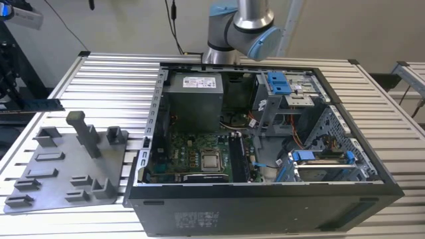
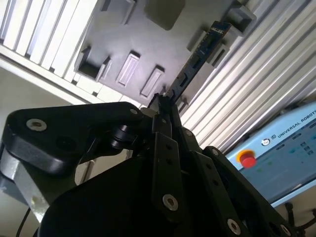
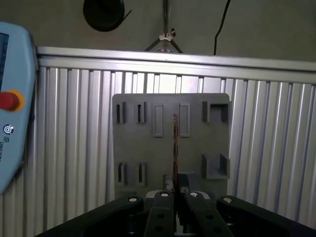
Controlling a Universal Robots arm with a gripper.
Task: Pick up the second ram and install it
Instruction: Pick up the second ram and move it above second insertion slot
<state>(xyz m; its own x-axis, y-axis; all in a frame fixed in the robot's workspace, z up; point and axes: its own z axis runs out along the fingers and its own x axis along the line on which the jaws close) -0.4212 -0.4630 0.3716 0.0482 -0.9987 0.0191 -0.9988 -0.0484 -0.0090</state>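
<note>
Second wrist view: one gripped ram (image 2: 195,59)

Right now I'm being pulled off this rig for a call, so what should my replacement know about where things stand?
Claw: shut on the second ram, gripping it at one end.
Second ram: held clear of the grey tray, at the exterior view's left, well away from the open computer case.
Done: the pickup.
Left: the install; the ram is not yet on the motherboard.
</note>
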